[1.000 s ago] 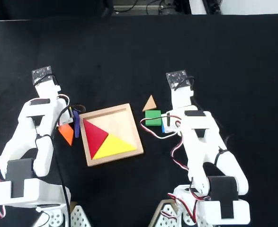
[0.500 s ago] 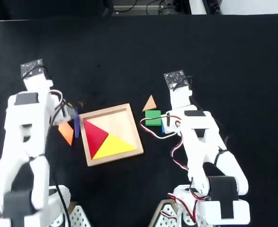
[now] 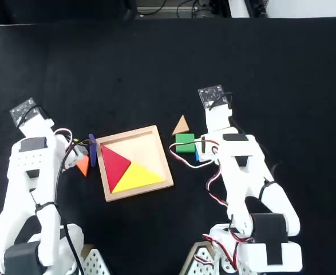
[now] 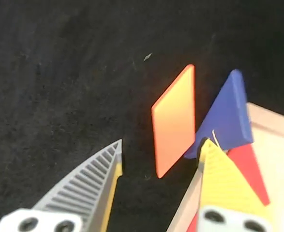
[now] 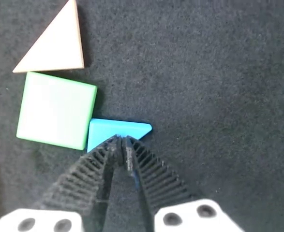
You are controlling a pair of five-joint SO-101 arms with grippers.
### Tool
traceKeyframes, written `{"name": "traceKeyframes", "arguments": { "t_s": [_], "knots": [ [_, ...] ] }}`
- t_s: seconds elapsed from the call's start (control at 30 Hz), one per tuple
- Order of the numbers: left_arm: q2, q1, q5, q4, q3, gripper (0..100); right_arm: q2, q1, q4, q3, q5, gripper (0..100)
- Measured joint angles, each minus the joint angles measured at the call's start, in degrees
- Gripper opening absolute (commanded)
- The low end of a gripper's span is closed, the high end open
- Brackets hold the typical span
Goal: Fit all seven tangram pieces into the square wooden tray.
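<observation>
The square wooden tray [image 3: 130, 133] holds a red triangle [image 3: 114, 162] and a yellow triangle [image 3: 137, 176]. A dark blue triangle [image 3: 91, 143] leans on edge against the tray's left rim [image 4: 272, 121]. Beside it lies the orange parallelogram [image 4: 174, 121], and my left gripper [image 4: 158, 154] stands open around its near end. Right of the tray lie a tan triangle [image 3: 181, 125], a green square [image 3: 185, 142] and a light blue triangle [image 5: 108, 130]. My right gripper [image 5: 121, 142] is shut, its tips just over the light blue triangle with nothing between them.
The table [image 3: 282, 86] is covered in black cloth. Both arm bases stand at its front edge, left and right of the tray. Cables and dark equipment lie along the far edge.
My left arm has swung left and drawn back toward the front, so its gripper now sits over the orange parallelogram. The right arm and the pieces have stayed put.
</observation>
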Motion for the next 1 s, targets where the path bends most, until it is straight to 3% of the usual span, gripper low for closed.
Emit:
{"name": "traceKeyframes", "arguments": {
  "t_s": [0.43, 0.7, 1.0],
  "knots": [
    [6.0, 0.0, 0.5, -5.9, 1.9, 26, 0.0, 0.0, 0.0, 0.0, 0.0, 1.2],
    [19.2, -1.3, 1.8, -5.8, -4.8, 23, 0.0, 0.0, 0.0, 0.0, 0.0, 1.2],
    [24.5, -2.5, 2.3, -4.7, -11.7, 21, 0.0, 0.0, 0.0, 0.0, 0.0, 1.2]
  ]
}}
